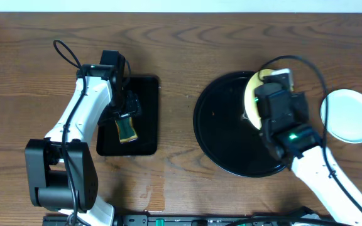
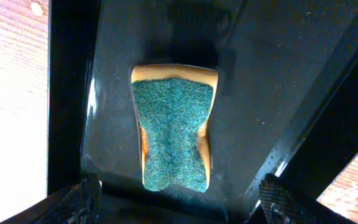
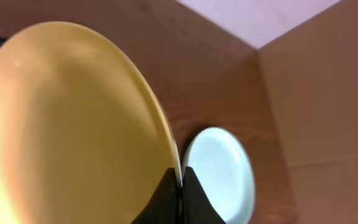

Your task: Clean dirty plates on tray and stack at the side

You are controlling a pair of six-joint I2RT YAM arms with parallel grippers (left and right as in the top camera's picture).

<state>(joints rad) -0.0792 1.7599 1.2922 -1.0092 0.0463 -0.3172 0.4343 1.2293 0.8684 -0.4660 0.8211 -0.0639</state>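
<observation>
Gripping the pale yellow plate (image 3: 73,124) by a thin slice of its rim, the right jaws are pinching shut on it. They are holding it tipped up on edge above the large round black tray (image 1: 222,138), toward the tray's 1 o'clock side. A pale blue plate (image 1: 349,115) is lying flat on the worktop (image 1: 181,37) at the tray's 3 o'clock, near the rim but apart from it. Whether another plate is sitting beneath it cannot be told. Well away at the tray's 9 o'clock, the left jaws are hanging wide open, holding nothing. They are hovering over a green-topped sponge (image 2: 173,134), which is lying on a small rectangular black tray (image 1: 146,116).

Judging the risks: the grip is catching only the plate's edge, so a quick swing could set the smooth plate pivoting or slipping, dropping it onto the tray or worktop. Carrying it toward 3 o'clock while tilted could knock its lower rim against the blue plate and shove that plate aside. Letting go off-centre could leave the stack crooked. Whether the yellow plate is wiped clean cannot be told, so stacking it now could be carrying dirt across.
</observation>
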